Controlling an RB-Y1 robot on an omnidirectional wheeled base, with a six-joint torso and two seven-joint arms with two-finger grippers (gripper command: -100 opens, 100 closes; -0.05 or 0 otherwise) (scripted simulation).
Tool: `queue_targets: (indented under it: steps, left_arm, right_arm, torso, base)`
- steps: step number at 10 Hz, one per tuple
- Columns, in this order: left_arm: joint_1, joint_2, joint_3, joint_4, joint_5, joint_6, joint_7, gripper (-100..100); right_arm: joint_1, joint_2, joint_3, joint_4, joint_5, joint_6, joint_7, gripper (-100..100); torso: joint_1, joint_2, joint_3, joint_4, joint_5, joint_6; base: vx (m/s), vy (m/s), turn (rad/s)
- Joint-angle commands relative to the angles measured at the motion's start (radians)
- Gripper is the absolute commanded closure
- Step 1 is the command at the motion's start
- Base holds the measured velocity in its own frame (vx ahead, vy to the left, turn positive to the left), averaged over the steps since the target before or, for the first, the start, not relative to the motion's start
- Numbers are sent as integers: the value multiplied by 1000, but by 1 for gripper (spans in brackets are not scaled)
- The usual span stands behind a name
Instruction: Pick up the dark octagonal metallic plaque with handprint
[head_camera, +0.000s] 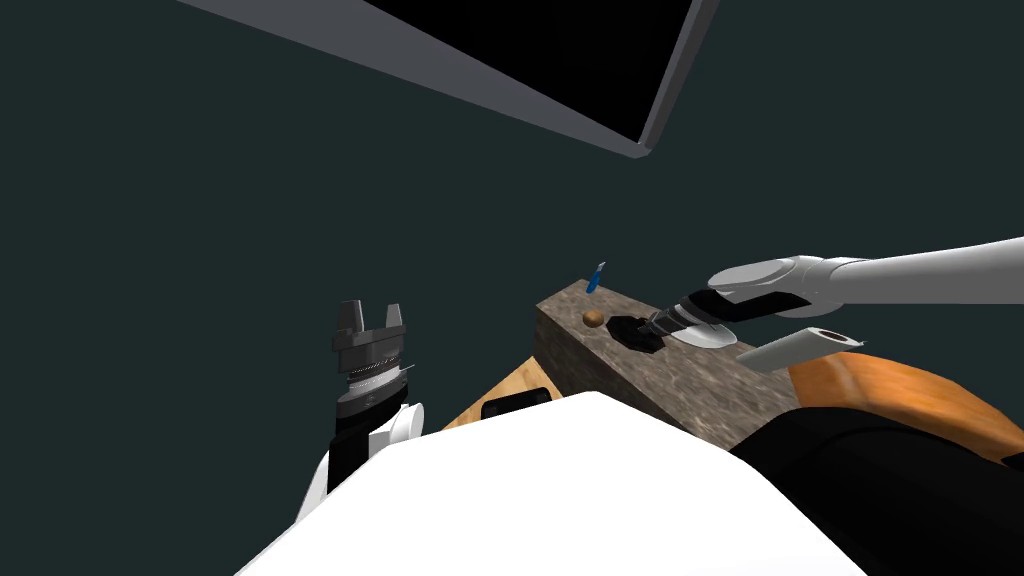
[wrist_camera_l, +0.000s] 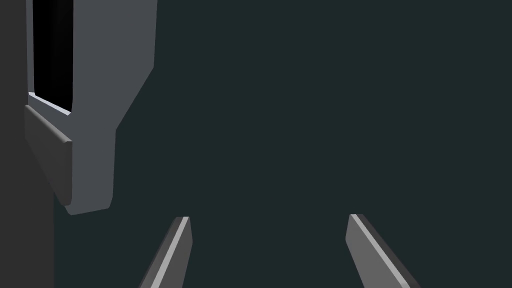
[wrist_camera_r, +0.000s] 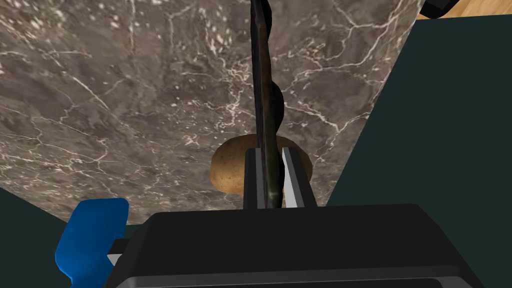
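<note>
plaque: dark flat plaque (wrist_camera_r: 264, 75) sits edge-on right between the right jaws, running straight out past the fingers (wrist_camera_r: 295, 175). From the head cam it's a dark octagon-ish shape (head_camera: 632, 333) at the tip of the right arm, over the desk.
right jaws: clamped on the plaque, one finger flat against each face.
desk: brown-grey marbled top (head_camera: 690, 385). Honestly can't tell if the plaque is touching it or just off it.
neighbours: round brown thing (head_camera: 593, 318) just beside the plaque, behind it in the right wrist view (wrist_camera_r: 227, 170). Small blue thing (head_camera: 596, 278) near the desk's far corner.
left jaws: held up on my left, well apart from the desk, fingers (wrist_camera_l: 175, 255) spread with nothing between them.
</note>
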Motion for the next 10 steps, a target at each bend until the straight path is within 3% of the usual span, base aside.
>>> queue_targets:
  steps: [1, 3, 4, 5, 8, 9, 10]
  left_arm:
    - [0, 0, 0, 0, 0, 0, 0, 0]
    - [0, 0, 0, 0, 0, 0, 0, 0]
    - [0, 0, 0, 0, 0, 0, 0, 0]
    - [0, 0, 0, 0, 0, 0, 0, 0]
    - [0, 0, 0, 0, 0, 0, 0, 0]
    - [0, 0, 0, 0, 0, 0, 0, 0]
    - [0, 0, 0, 0, 0, 0, 0, 0]
  right_arm:
    - [0, 0, 0, 0, 0, 0, 0, 100]
    - [0, 0, 0, 0, 0, 0, 0, 100]
    - [0, 0, 0, 0, 0, 0, 0, 0]
    - [12, -21, -28, 2, -2, -14, -16, 100]
    - [0, -64, -40, 0, -15, -36, -36, 100]
    - [4, -54, -42, 10, -12, -39, -30, 100]
    - [3, -56, -41, 10, -13, -42, -31, 0]
  torso:
    - [0, 0, 0, 0, 0, 0]
    - [0, 0, 0, 0, 0, 0]
    - [0, 0, 0, 0, 0, 0]
    - [0, 0, 0, 0, 0, 0]
    - [0, 3, 2, 1, 1, 1]
    - [0, 3, 2, 1, 1, 1]
    - [0, 3, 2, 1, 0, 0]
  base:
    - [0, 0, 0]
    - [0, 0, 0]
    - [0, 0, 0]
    - [-22, -8, -76]
    - [-39, -16, -69]
    - [-17, -7, -11]
    - [0, 0, 0]
